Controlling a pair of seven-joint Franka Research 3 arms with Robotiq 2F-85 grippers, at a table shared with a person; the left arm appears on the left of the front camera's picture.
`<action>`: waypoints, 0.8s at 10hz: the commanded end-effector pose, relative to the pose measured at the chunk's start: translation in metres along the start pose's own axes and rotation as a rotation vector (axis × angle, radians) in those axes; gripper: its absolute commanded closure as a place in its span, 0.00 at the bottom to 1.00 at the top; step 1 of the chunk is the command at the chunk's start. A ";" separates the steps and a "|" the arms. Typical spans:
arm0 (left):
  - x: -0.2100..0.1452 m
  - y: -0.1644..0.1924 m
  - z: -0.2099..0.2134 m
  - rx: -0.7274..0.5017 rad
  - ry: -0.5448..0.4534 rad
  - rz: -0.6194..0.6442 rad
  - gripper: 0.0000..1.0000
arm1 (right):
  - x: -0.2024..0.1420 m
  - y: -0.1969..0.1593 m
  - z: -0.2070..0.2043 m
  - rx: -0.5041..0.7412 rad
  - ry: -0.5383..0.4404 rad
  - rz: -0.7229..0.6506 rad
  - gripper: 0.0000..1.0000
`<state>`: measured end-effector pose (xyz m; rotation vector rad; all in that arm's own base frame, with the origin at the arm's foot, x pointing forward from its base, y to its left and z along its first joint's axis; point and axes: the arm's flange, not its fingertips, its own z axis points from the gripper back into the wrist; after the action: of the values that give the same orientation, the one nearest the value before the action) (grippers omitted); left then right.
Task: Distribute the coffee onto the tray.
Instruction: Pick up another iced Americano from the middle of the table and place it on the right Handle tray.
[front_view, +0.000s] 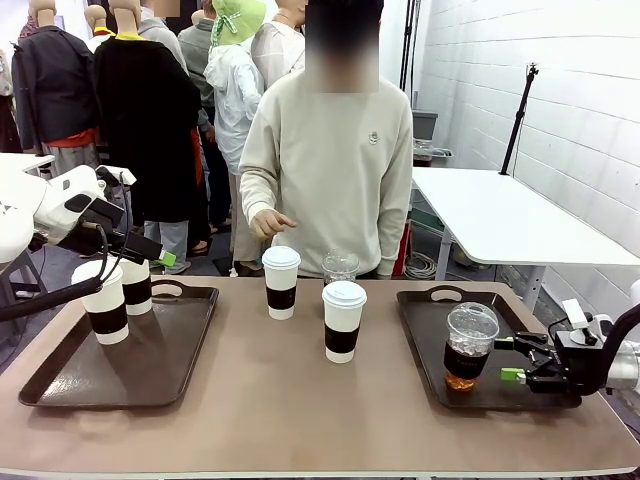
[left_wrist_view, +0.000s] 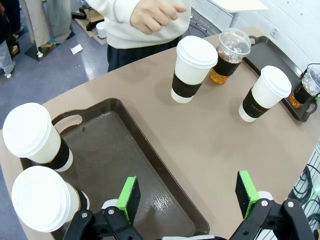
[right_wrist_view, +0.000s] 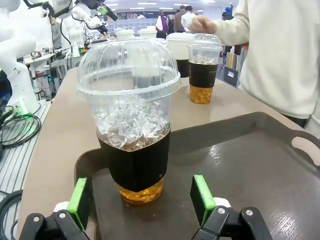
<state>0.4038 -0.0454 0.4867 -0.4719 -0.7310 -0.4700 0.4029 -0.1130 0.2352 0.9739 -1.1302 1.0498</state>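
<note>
Front view showed the robot's right hand (front_view: 513, 358) low over the right tray (front_view: 420, 335), its fingers spread wide and pointed at a clear dome-lidded cup (front_view: 468, 345) of amber drink with a dark sleeve, which stood upright on that tray. Right wrist view had that cup just ahead of the green pads (right_wrist_view: 202, 199), with a gap on each side and nothing pinched.

The left hand (front_view: 160, 255) hung above the left tray (front_view: 60, 385). At that tray's far left end stood a white-lidded tray cup (front_view: 103, 300) with its twin cup (front_view: 136, 285) just behind it. In the left wrist view this hand's fingers were spread and empty over the tray's edge and the brown surface (front_view: 250, 410) beside it.

Between the trays, on the surface, stood a near white cup (front_view: 343, 320) and a far white cup (front_view: 281, 282), both well apart from either robot hand. A second clear cup (front_view: 340, 266) stood behind them near the far edge. The person's hand (front_view: 270, 222) was loosely curled above the far white cup, touching nothing.
</note>
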 end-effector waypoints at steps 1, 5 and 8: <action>-0.001 0.003 -0.001 -0.017 -0.002 0.004 0.00 | -0.002 -0.003 -0.003 0.009 0.002 -0.002 0.00; -0.001 0.003 -0.001 -0.017 -0.002 0.004 0.00 | -0.002 -0.003 -0.003 0.009 0.002 -0.002 0.00; -0.001 0.003 -0.001 -0.017 -0.002 0.004 0.00 | 0.022 -0.014 0.012 -0.021 0.043 0.012 0.00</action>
<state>0.4037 -0.0454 0.4867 -0.4719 -0.7310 -0.4700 0.4105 -0.1183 0.2434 0.9522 -1.1327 1.0599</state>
